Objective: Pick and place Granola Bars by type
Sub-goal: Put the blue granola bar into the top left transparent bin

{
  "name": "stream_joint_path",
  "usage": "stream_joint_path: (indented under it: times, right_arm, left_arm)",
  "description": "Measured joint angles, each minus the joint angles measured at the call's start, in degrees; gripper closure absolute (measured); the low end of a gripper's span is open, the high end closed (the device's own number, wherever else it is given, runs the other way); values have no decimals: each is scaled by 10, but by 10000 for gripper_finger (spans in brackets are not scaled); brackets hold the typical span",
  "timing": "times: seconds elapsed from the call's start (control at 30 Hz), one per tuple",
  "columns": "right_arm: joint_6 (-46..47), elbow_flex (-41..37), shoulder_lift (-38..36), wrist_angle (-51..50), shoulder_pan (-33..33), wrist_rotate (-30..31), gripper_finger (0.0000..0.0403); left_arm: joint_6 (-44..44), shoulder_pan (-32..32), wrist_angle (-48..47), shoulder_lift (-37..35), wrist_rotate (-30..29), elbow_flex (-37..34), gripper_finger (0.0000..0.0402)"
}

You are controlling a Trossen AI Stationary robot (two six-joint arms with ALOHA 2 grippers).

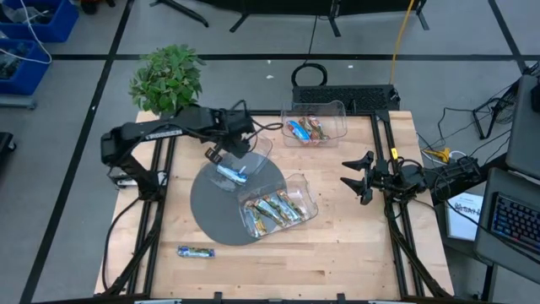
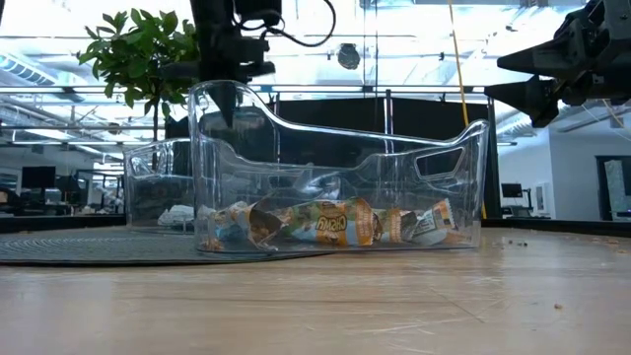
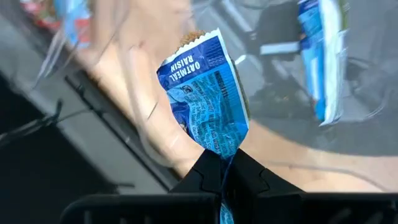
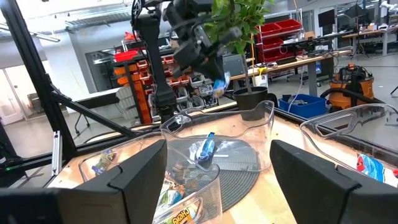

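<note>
Pinching a blue granola bar (image 3: 205, 99) between its closed fingers, my left gripper (image 1: 214, 154) hangs above a clear bin (image 1: 261, 145) on the grey mat (image 1: 211, 207), where another blue bar (image 1: 232, 174) lies just below it. Farther out, a second bin (image 1: 305, 196) holds tan-gold bars (image 1: 274, 210), a third bin (image 1: 339, 110) holds mixed bars (image 1: 305, 130), and one loose bar (image 1: 195, 252) sits on the table (image 1: 337, 253). My right gripper (image 1: 359, 177) waits well off to the side, fingers spread wide and empty.
</note>
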Motion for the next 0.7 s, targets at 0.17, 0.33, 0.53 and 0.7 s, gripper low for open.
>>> stream_joint_path:
  times: [0.17, 0.33, 0.53, 0.7]
  right_arm:
    - [0, 0, 0, 0, 0, 0, 124]
    - [0, 0, 0, 0, 0, 0, 124]
    - [0, 0, 0, 0, 0, 0, 124]
    - [0, 0, 0, 0, 0, 0, 124]
  left_arm:
    - [12, 1, 1, 33, 35, 0, 393]
    - [14, 6, 5, 53, 74, -14, 393]
    - [2, 12, 28, 56, 93, -71, 393]
    - [1, 11, 63, 56, 109, -116, 393]
